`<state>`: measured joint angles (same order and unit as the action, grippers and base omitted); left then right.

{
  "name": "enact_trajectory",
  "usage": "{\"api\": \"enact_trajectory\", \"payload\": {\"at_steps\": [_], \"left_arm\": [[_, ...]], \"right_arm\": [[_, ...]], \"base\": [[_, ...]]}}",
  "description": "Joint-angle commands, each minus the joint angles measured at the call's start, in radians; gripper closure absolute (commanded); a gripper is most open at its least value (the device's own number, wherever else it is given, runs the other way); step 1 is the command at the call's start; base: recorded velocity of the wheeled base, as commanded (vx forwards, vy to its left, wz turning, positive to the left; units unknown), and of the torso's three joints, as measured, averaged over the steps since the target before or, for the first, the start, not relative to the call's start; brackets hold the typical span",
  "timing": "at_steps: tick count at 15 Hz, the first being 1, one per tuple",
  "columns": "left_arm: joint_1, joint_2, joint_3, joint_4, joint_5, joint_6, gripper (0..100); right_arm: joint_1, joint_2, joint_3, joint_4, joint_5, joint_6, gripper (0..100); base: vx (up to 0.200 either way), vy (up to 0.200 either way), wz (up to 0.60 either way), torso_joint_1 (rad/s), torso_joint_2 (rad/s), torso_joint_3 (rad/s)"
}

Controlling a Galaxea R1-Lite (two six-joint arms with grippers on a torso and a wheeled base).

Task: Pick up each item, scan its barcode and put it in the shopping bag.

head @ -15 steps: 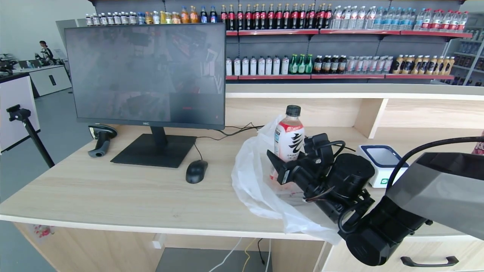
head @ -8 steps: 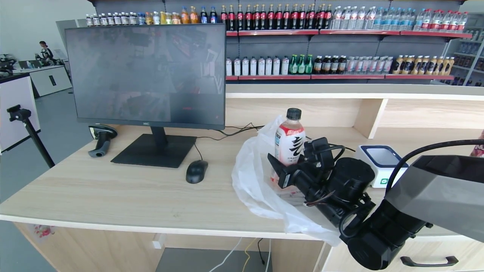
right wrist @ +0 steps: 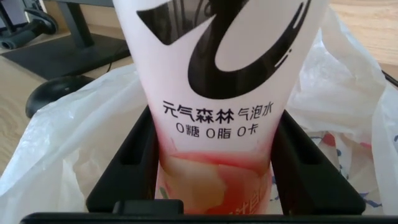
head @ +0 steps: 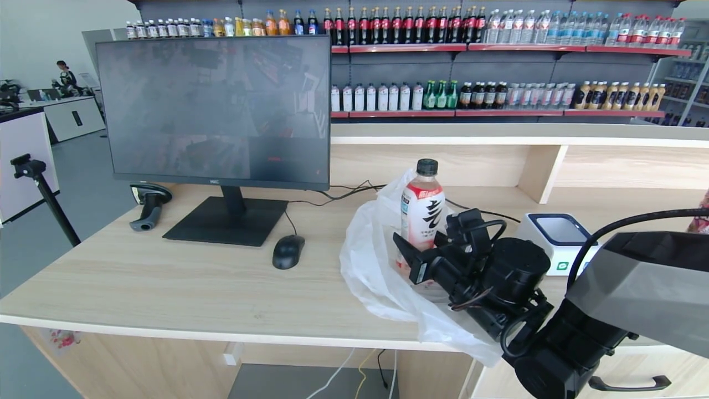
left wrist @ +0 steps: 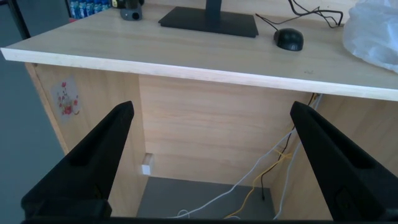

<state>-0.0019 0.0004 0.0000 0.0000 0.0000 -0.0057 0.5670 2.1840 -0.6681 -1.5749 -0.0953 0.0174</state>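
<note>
Right hand (head: 422,252) clamped on upright bottle (head: 424,208) at the shopping bag (head: 368,271) mouth; bagging step, probably; next move calls for letting go.

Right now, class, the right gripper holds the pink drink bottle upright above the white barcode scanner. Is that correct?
Not quite: the right gripper holds the pink drink bottle upright at the plastic shopping bag; the white barcode scanner stands apart, as the head view shows.
</note>
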Motion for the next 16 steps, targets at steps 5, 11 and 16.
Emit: {"api": "enact_trajectory", "payload": {"at_steps": [5,11,16], "left_arm": [[0.000,0.000,0.000,0.000,0.000,-0.002,0],[0.000,0.000,0.000,0.000,0.000,0.000,0],[0.000,0.000,0.000,0.000,0.000,0.000,0]], "right_arm": [[0.001,0.006,0.015,0.004,0.000,0.007,0],[-0.001,-0.024,0.002,0.004,0.000,0.015,0],[-0.001,-0.086,0.022,0.004,0.000,0.015,0]], "base": [[0.000,0.000,0.00,0.000,0.00,0.000],[0.000,0.000,0.00,0.000,0.00,0.000],[0.000,0.000,0.00,0.000,0.00,0.000]]}}
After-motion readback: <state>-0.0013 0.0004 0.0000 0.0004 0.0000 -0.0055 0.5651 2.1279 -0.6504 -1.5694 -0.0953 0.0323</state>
